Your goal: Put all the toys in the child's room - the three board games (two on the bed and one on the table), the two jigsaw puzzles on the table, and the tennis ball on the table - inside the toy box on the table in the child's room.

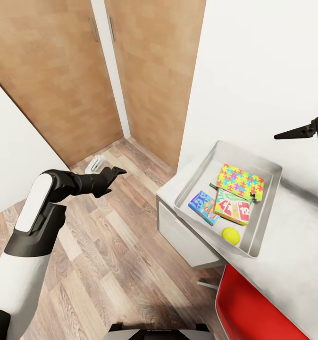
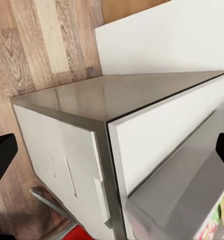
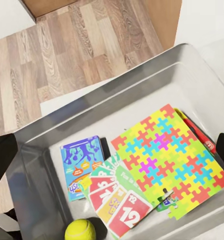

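Observation:
The grey toy box [image 1: 196, 185] sits on the pale table [image 1: 296, 236] at the right. Inside it lie a jigsaw puzzle [image 1: 239, 180], a light blue board game [image 1: 204, 205], a green and red board game [image 1: 232, 206] and the tennis ball [image 1: 231, 234]. The right wrist view looks straight down on the toy box [image 3: 121, 100], puzzle [image 3: 166, 155], blue game [image 3: 82, 167] and ball [image 3: 81, 230]. My right gripper [image 1: 291, 133] hangs open above the box, holding nothing. My left gripper [image 1: 115, 172] is open over the floor, left of the table. The bed is out of view.
A red chair [image 1: 253, 311] stands at the bottom right against the table. Wooden doors [image 1: 149, 71] fill the back wall, and a small white object [image 1: 95, 164] lies on the plank floor. The left wrist view faces the table's end [image 2: 116, 95] and the box [image 2: 191, 190].

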Robot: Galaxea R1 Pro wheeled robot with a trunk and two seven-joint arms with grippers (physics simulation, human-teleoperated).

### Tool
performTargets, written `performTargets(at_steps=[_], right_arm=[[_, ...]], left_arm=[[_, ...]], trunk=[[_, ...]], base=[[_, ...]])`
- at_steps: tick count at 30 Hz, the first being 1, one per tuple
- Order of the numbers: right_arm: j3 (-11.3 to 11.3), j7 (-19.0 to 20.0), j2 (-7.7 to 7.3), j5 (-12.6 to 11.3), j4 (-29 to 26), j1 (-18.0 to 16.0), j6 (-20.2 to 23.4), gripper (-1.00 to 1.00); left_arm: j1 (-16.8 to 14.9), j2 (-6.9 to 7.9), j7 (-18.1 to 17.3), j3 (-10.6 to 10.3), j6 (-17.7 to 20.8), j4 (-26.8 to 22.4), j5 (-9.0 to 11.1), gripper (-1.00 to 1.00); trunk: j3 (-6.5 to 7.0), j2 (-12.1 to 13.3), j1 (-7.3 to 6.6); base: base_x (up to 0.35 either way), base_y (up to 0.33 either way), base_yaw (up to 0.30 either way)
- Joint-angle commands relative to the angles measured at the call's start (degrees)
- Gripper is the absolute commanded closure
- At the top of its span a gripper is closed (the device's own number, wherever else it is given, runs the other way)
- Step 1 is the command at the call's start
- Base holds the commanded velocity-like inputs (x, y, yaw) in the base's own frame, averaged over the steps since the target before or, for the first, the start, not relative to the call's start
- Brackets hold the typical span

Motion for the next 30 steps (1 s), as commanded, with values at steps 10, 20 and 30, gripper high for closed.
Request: performTargets(at_steps=[10, 20, 30], right_arm=[[0.52, 0.52, -0.17, 0.65, 0.04, -0.47, 0.0, -1.0], [0.56, 0.5, -0.21, 0.75, 0.08, -0.49, 0.0, -1.0], [0.55, 0.5, -0.22, 0.76, 0.09, -0.53, 0.0, -1.0]], left_arm=[[-0.17, -0.4, 0.45, 0.19, 0.28, -0.02, 0.53, -1.0], [-0.2, -0.78, 0.4, 0.25, 0.32, 0.03, 0.61, -1.0], [-0.2, -0.9, 0.28, 0.23, 0.33, 0.04, 0.65, -1.0]], trunk=[[0.83, -0.11, 0.04], [1.77, -0.11, 0.04], [2.72, -0.11, 0.04]], base=[[0.0, 0.0, 0.0], [0.0, 0.0, 0.0], [0.0, 0.0, 0.0]])
